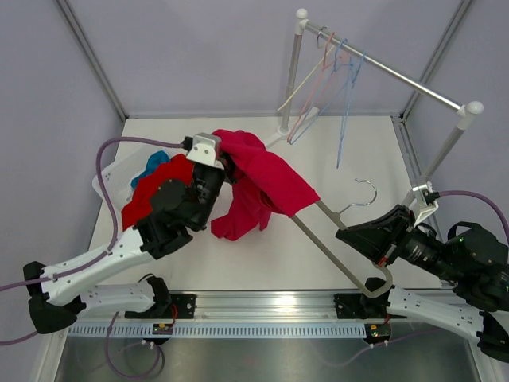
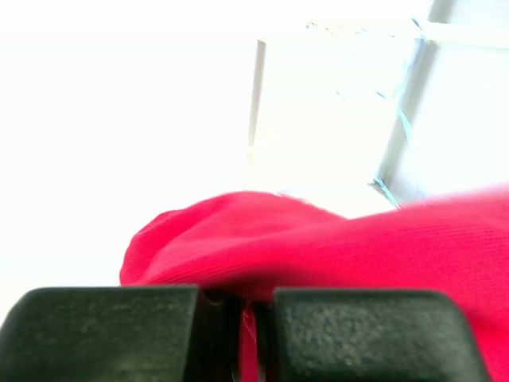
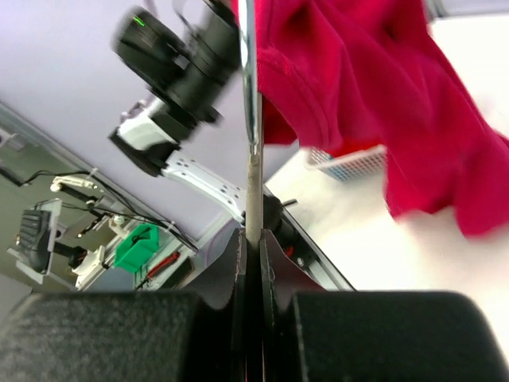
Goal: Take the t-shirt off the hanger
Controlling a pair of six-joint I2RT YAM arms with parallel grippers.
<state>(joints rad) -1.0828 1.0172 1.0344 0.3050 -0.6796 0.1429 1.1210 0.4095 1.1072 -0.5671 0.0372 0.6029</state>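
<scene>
The crimson t-shirt (image 1: 266, 181) hangs bunched over the upper end of the grey-brown hanger (image 1: 330, 252), which is held tilted above the table, its silver hook (image 1: 363, 191) pointing back. My left gripper (image 1: 226, 167) is shut on a fold of the t-shirt at its top left. In the left wrist view a strip of the cloth (image 2: 318, 247) is pinched between the left gripper's (image 2: 243, 334) jaws. My right gripper (image 1: 352, 236) is shut on the hanger's bar near its lower end. The right wrist view shows the bar (image 3: 253, 179) clamped in the right gripper (image 3: 253, 248) and the t-shirt (image 3: 358, 95) draped beyond.
A white basket (image 1: 103, 181) at the left holds a scarlet garment (image 1: 155, 197) and a teal cloth (image 1: 149, 163). A clothes rail (image 1: 390, 72) at the back right carries thin pink hangers (image 1: 314, 87) and thin blue hangers (image 1: 347, 95). The rail's post (image 1: 290, 76) stands just behind the t-shirt.
</scene>
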